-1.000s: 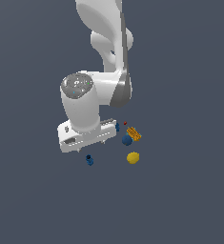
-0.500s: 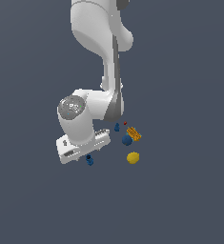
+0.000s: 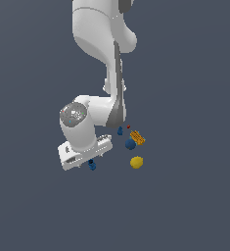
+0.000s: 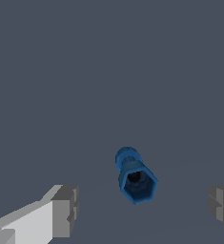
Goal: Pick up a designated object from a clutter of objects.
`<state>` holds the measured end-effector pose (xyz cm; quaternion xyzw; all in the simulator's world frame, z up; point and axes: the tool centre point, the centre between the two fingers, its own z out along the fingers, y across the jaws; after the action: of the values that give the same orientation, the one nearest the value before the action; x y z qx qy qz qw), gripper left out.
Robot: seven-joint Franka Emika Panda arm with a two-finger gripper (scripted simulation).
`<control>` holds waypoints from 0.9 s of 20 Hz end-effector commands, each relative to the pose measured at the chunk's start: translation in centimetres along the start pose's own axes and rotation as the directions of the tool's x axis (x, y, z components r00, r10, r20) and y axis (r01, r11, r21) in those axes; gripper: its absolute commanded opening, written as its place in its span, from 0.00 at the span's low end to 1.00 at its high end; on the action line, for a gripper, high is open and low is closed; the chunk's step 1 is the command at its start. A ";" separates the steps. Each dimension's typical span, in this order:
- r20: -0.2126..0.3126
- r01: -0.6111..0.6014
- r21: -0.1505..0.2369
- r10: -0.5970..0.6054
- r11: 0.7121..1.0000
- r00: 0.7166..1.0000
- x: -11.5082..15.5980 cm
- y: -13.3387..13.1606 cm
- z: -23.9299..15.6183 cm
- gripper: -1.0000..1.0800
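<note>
Nearest in the exterior view sits the designated object, a tiny dark-blue lumpy upright piece with a blackish hollow top (image 3: 92,165) – it stands alone on the flat grey floor (image 3: 185,206), just under the white Panda gripper (image 3: 85,156) and apart from the rest of the clutter. In the wrist view the same dark-blue piece (image 4: 135,177) shows a faceted hex-like mouth with a dark bore and a rounder knob behind it; the two grey finger pads (image 4: 66,210) stand wide apart on either side with clear gaps, fingers released, nothing held.

Handling, as a judgement: looks rigid, hard-surfaced and very light, small enough to tip or skid if one pad arrives first. Best hold is probably across the flat facets of the wider hex end, low on the body – the rounder knob would likely slip.

Farther off, to the exterior view's right: a smooth yellow ball (image 3: 136,162), then a round blue ball (image 3: 130,144) just beside an orange patterned block (image 3: 138,138), a small blue cone-like piece (image 3: 120,131) and a red speck (image 3: 128,127) farthest. All look matte, hard and low-poly.
</note>
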<state>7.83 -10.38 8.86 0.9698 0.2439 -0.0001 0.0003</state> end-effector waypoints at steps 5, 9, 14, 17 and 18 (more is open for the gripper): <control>0.000 0.002 0.001 -0.002 1.000 1.000 -0.1 -0.1 3.1 0.96; 0.000 0.003 0.001 -0.003 1.000 1.000 -0.1 0.0 4.4 0.96; 0.000 0.003 0.001 -0.003 1.000 1.000 0.0 0.0 4.6 0.00; 0.000 0.003 0.001 -0.003 1.000 1.000 0.0 0.0 4.6 0.00; 0.000 0.003 0.001 -0.003 1.000 1.000 0.0 0.0 4.6 0.00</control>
<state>7.83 -10.41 4.28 0.9694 0.2453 -0.0002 0.0000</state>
